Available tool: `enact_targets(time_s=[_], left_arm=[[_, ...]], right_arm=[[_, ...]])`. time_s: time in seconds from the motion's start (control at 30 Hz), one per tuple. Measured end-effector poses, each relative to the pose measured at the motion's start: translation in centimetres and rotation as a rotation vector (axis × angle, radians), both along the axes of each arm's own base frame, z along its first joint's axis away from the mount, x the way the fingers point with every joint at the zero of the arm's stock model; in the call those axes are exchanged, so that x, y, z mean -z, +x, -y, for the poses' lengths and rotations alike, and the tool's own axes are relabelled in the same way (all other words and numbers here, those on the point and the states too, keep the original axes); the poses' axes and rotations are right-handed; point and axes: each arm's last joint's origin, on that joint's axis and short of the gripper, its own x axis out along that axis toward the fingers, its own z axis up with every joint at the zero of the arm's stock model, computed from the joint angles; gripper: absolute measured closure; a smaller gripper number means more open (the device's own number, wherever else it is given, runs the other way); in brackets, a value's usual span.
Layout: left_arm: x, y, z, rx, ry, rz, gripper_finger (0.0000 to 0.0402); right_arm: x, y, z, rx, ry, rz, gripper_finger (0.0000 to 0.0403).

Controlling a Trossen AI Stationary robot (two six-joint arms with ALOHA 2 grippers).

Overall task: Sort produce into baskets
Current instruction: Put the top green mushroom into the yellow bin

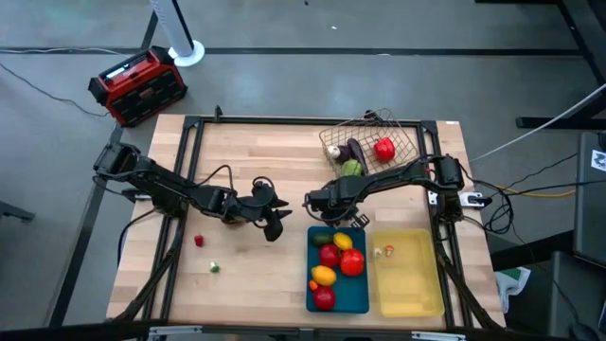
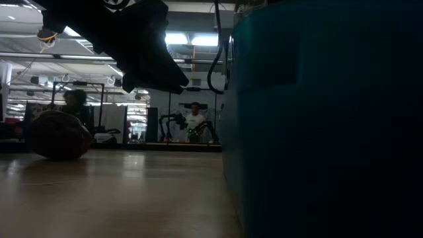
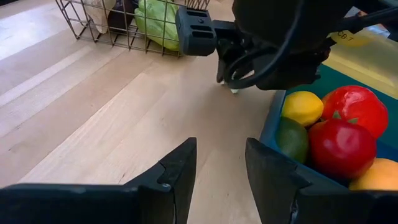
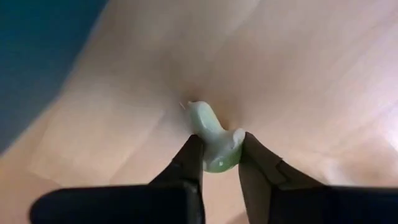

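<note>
On the near left of the desk [image 1: 246,275], two small produce pieces, one red [image 1: 199,241] and one green [image 1: 215,267], lie loose. The left gripper [image 3: 219,163], narrowly open and empty, hangs just right of them and is the nearer arm. Farther in, the right gripper [image 4: 219,163] clamps a pale green vegetable piece [image 4: 214,140] just beyond the blue tray [image 1: 363,303]. The wire basket [image 1: 402,142] stands farthest.
</note>
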Motion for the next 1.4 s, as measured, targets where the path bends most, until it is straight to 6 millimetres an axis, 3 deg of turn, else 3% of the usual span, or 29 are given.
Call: enact_targets(time_s=[0.13,0.43,0.7,0.9,1.1,1.4], left_arm=[[0.0,0.0,0.0,0.000,0.000,0.000,0.0268],[0.0,0.0,0.0,0.000,0.000,0.000,0.0268],[0.0,0.0,0.0,0.002,0.003,-0.001,0.0268],[0.0,0.0,0.0,0.000,0.000,0.000,0.0268],[0.0,0.0,0.0,0.000,-0.001,0.000,0.0268],[0.0,0.0,0.1,0.001,-0.002,0.001,0.0268]], right_arm=[[-1.0,0.1,-0.2,0.012,-0.063,-0.026,0.0351],[-5.3,0.5,-0.3,0.190,-0.082,-0.085,0.0329],[-8.0,0.2,-1.2,0.415,0.108,-0.178,0.0327],[-8.5,-1.1,-4.1,0.429,0.176,-0.322,0.0327],[-9.0,-2.1,-8.2,0.348,0.167,-0.315,0.0327],[-9.0,-3.9,-13.1,0.363,0.097,-0.316,0.0326]])
